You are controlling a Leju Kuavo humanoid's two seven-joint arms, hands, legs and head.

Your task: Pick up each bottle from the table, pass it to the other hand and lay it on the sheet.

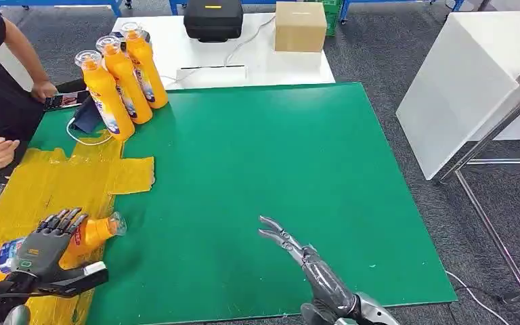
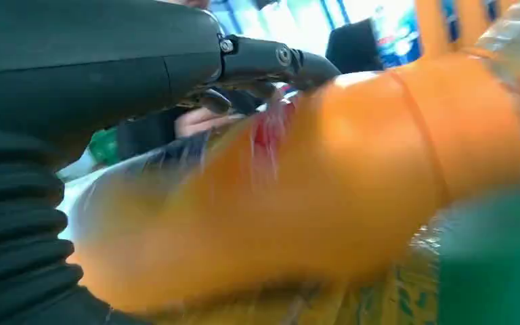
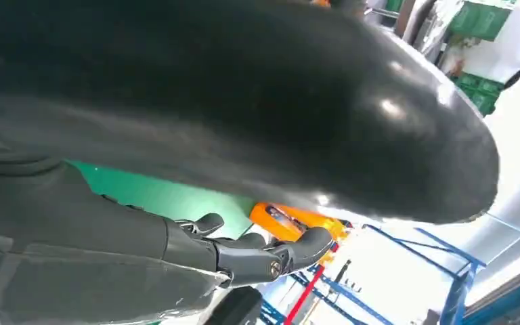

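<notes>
At the lower left of the frame the left hand grips a bottle lying over the yellow sheet. The right hand hovers empty, fingers spread, over the desk. Released carelessly, the round bottle could roll off the sheet.

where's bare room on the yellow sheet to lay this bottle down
Free: the yellow sheet between the standing bottles and the left hand, which grips a bottle. The green mat beyond the right hand is bare too. Crowded: the bottles' corner.
</notes>
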